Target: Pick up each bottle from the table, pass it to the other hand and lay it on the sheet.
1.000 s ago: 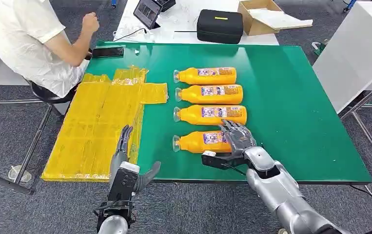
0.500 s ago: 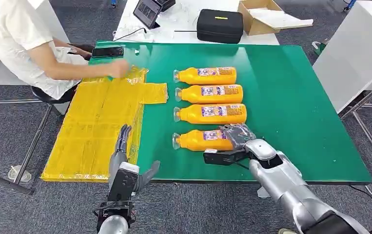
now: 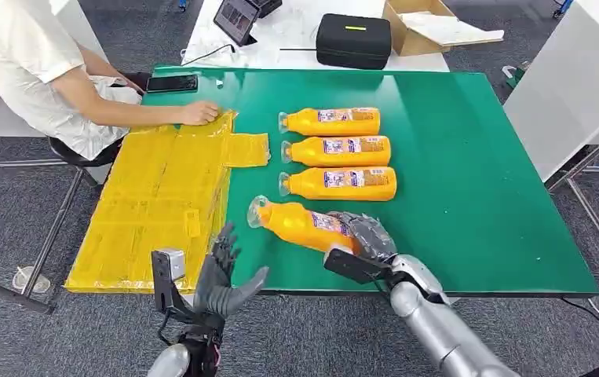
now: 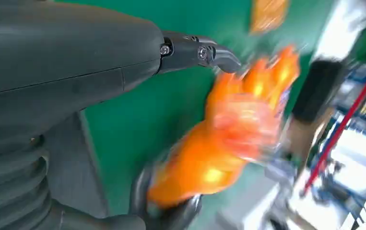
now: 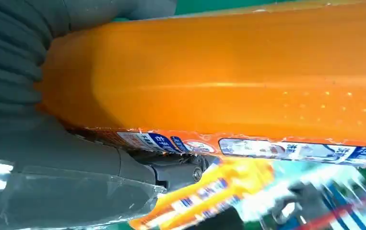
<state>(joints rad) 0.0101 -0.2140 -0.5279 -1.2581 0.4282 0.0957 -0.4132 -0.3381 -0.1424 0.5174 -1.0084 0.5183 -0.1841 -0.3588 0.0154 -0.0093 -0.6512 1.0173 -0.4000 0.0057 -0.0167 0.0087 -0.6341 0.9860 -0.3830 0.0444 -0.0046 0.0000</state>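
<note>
Left hand (image 3: 221,279): at 7 o'clock off the table's near edge, palm up, fingers spread, holding nothing; ready to receive.

Right hand (image 3: 359,239): at 6 o'clock, wrapped around the base end of the held bottle (image 3: 300,224), which is raised and tilted, cap end toward 9 o'clock and the left hand.

Progress: early. First bottle gripped; hand-over not yet made.

Bottle: orange, clear cap, blue-and-white label band.

Sheet (image 3: 162,196): yellow, at 9 o'clock, no bottles on it. A person's hand (image 3: 200,113) rests on its far corner.

Remaining bottles (image 3: 335,152): three, lying side by side toward 12 o'clock on the green table (image 3: 476,157).
</note>
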